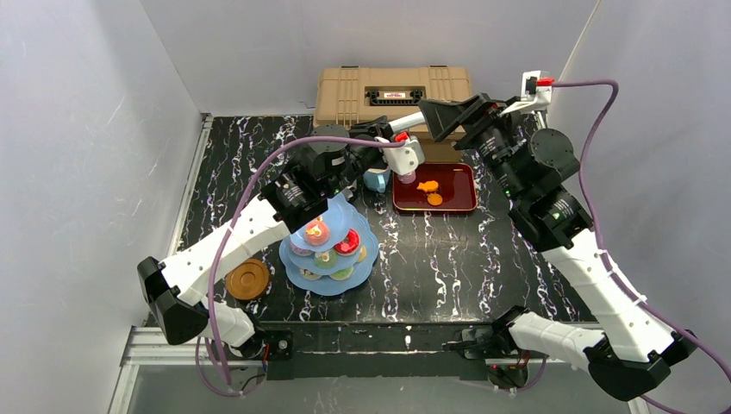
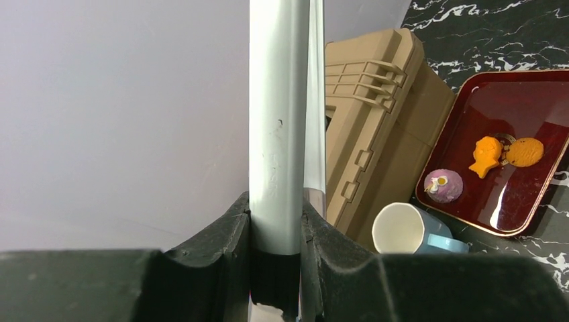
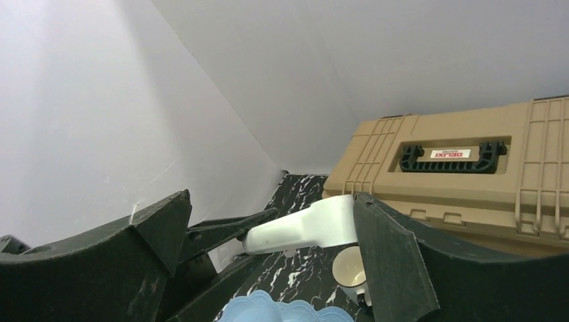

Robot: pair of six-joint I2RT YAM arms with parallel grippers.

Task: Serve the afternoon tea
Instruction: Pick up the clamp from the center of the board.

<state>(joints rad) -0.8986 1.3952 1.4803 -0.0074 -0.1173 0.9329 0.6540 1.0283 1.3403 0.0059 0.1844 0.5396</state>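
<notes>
Left wrist view: the left jaws pinch long pale-grey metal tongs. The right jaws stand spread on either side of the tongs' far end. The light-blue mug sits on the black marbled counter just beside the dark-red rectangular tray; the light-blue three-tier scalloped cake stand stands apart, left of centre.

- Table: black top with white marble veining, slightly glossy.
- Left wall, back wall and right wall: plain matte white panels, standing right at the table's edges and boxing it in on three sides.
- Silver metal rail along the table's left edge; bare aluminium frame at the near edge.
- Light: even and diffuse, soft shadows only.
</notes>
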